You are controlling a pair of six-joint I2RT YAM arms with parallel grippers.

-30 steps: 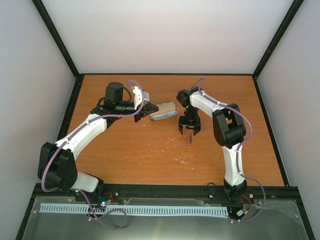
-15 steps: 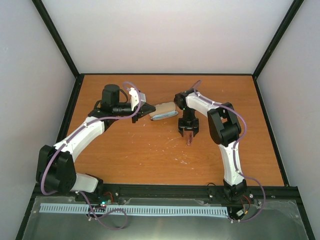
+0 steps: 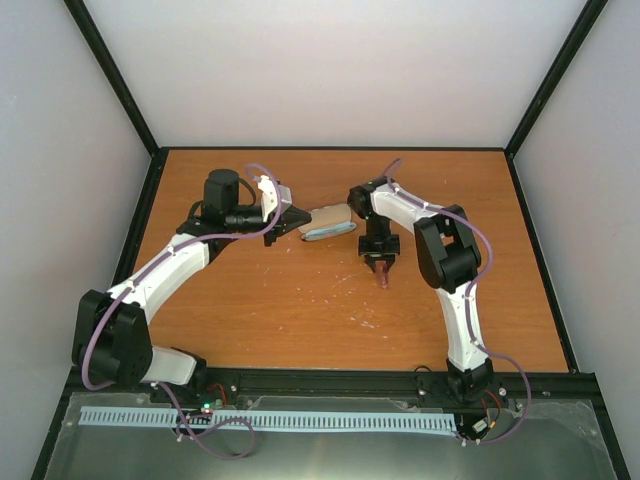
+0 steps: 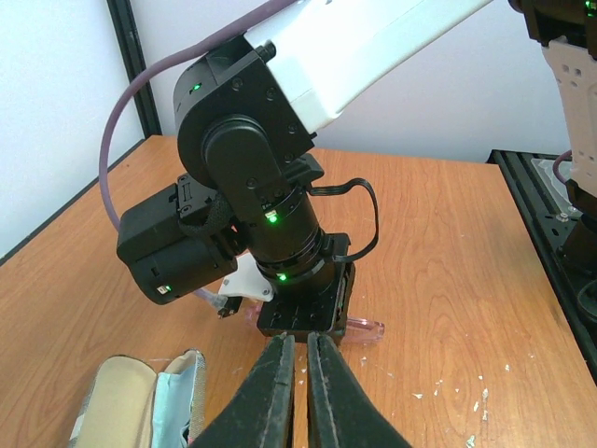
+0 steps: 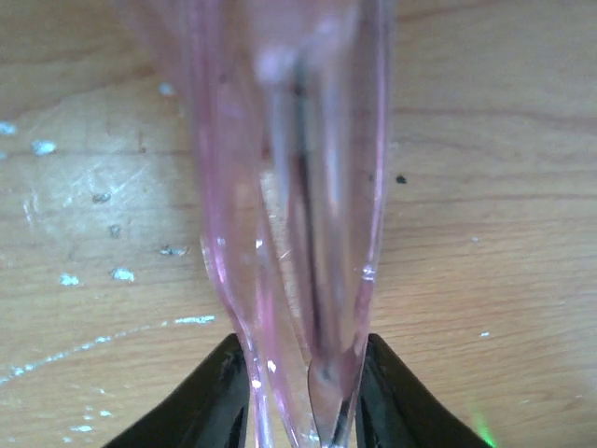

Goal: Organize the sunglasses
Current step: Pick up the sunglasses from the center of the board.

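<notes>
Sunglasses: translucent pink frame, folded, low over the bench, to the right of the tan case and a little nearer the arm bases than it. From the left wrist view only a pink end pokes out, lying on the wood.

Right end effector: directly over the sunglasses, pointing down. Its two black fingertips press the pink frame from both sides, so it is pinching the sunglasses.

Case: lies open, pale blue lining showing, apart from the sunglasses.

Left end effector: at the case's left end, just beside it. Fingers pressed together with only a hairline slit between them, nothing seen in the slit. They aim past the case toward the right end effector.

Bench: orange-brown wood, white flecks scattered near the sunglasses.
</notes>
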